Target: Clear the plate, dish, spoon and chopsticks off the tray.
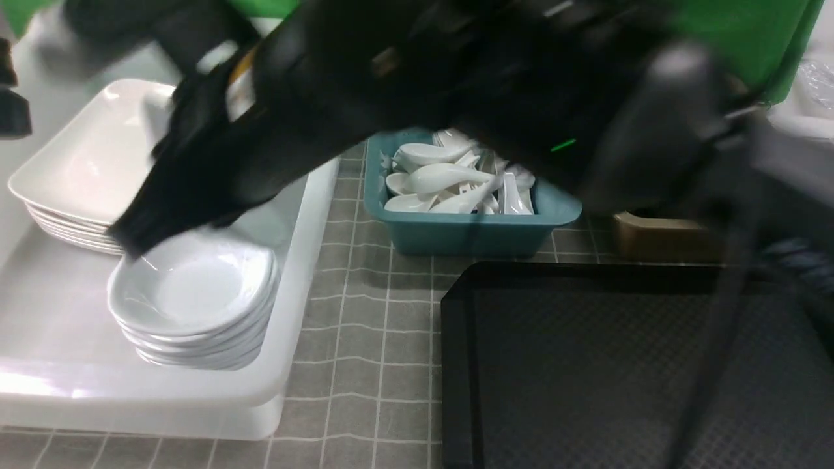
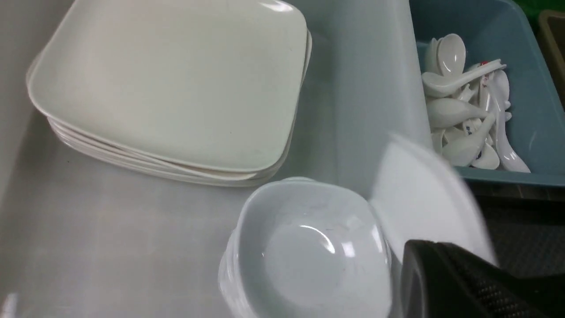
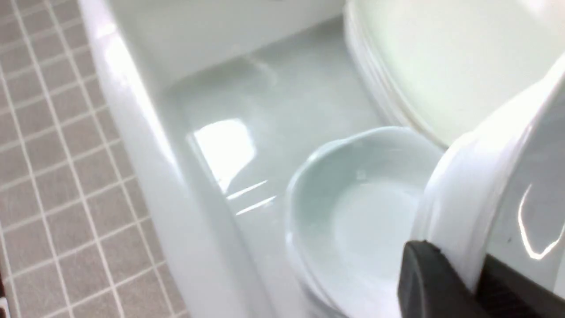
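Observation:
My right gripper (image 3: 468, 282) is shut on the rim of a small deep white dish (image 3: 507, 185), held tilted just above a stack of like dishes (image 1: 195, 293) in a white bin. In the left wrist view this dish (image 2: 423, 194) shows as a white blur beside my left gripper (image 2: 441, 278), which is shut with nothing seen in it. Large square plates (image 1: 91, 163) are stacked at the bin's back. White spoons (image 1: 449, 179) fill a teal tub. The black tray (image 1: 456, 365) lies front right. Chopsticks are out of view. A blurred black arm (image 1: 313, 111) crosses the front view.
The white bin (image 1: 306, 260) has a raised wall beside the grey tiled table (image 1: 371, 339). The teal tub (image 1: 469, 228) stands behind the tray, with a brown tub (image 1: 658, 238) to its right. A green surface (image 1: 749, 32) is at the back.

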`<state>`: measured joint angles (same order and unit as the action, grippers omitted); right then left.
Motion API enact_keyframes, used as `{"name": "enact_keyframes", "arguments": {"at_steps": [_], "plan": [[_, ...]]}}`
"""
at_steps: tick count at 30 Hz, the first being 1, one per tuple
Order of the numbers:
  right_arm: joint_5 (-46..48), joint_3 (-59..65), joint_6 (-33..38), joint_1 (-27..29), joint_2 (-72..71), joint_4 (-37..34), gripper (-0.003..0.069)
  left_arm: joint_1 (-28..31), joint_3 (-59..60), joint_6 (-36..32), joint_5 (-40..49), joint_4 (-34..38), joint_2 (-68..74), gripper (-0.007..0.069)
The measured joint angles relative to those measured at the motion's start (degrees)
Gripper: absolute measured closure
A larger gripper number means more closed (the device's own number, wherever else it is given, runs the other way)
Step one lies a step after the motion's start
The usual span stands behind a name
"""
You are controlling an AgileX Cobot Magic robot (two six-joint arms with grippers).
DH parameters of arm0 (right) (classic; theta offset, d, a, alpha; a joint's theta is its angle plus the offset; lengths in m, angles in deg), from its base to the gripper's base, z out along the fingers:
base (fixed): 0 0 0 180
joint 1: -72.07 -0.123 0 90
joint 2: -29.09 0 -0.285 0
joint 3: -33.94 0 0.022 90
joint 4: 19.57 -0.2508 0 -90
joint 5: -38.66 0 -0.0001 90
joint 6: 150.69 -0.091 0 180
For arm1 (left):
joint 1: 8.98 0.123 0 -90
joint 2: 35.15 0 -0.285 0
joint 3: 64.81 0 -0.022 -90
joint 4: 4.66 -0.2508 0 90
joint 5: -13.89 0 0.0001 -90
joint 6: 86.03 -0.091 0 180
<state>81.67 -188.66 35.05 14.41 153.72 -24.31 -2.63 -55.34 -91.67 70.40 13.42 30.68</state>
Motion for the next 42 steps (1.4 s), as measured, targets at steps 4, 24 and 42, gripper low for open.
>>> {"name": "enact_keyframes", "arguments": {"at_steps": [4, 24, 42], "plan": [[0.49, -2.17, 1.23, -1.15, 5.39, 0.26, 0.0573, -0.04, 0.00, -0.34, 0.79, 0.73, 0.00, 0.0621], [22.63, -6.77, -9.56, 4.09, -6.95, 22.14, 0.0560, -3.65, 0.00, -3.59, 1.20, 2.04, 0.00, 0.0621], [6.28, 49.07, -24.04, 19.66, -72.71, 30.07, 0.0638, -36.75, 0.00, -10.76, -3.99, -1.07, 0.10, 0.0621]]}}
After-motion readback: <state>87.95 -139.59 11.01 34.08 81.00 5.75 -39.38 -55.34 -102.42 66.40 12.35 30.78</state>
